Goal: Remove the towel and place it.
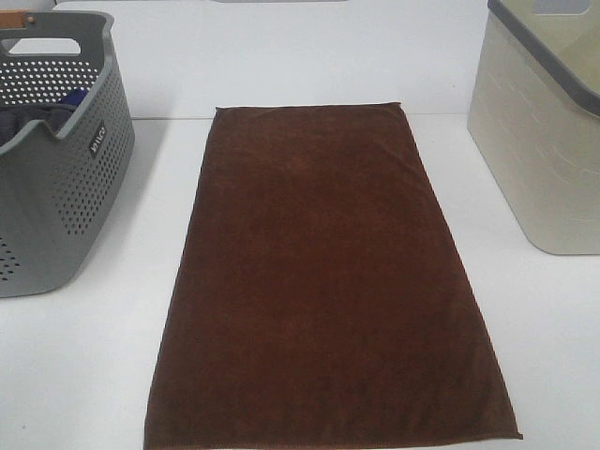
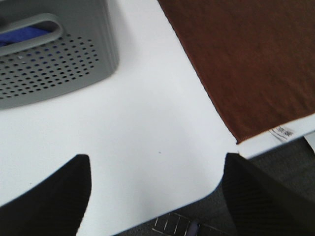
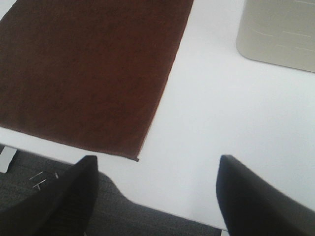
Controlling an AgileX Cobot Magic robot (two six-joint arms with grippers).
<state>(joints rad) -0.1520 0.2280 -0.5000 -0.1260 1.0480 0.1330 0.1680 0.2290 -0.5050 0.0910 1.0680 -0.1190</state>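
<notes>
The dark brown towel [image 1: 328,281] lies spread flat on the white table [image 1: 84,366], its long side running from the back to the front edge. Its near left corner shows in the left wrist view [image 2: 251,64] and its near right corner in the right wrist view [image 3: 93,73]. My left gripper [image 2: 157,196] is open and empty above the table's front edge, left of the towel. My right gripper [image 3: 155,196] is open and empty above the front edge, right of the towel. Neither gripper shows in the exterior high view.
A grey perforated basket [image 1: 56,169] stands at the left with a bluish cloth [image 1: 66,103] inside; it also shows in the left wrist view [image 2: 54,64]. A beige bin [image 1: 553,141] stands at the right, also in the right wrist view [image 3: 278,32]. Floor lies beyond the front edge.
</notes>
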